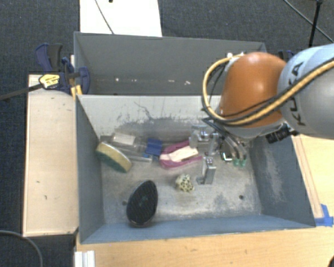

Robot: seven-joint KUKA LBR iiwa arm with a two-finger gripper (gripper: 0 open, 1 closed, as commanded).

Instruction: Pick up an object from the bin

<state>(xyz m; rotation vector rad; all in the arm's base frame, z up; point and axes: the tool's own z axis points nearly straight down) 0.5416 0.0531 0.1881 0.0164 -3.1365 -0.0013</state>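
My gripper [206, 174] hangs low over the bin's middle right, beneath the orange cover. Just left of it lies a pink and white oblong thing [178, 154], close to or touching it; which, I cannot tell. A small cream ball with dark speckles [184, 183] rests on the floor a little below and left of the gripper.
Further left lie a clear tube with a blue cap [138, 144] and a yellow-green round sponge [114, 156]. A black oval brush [142, 202] sits near the front wall. The arm and its cables cover the bin's right back part.
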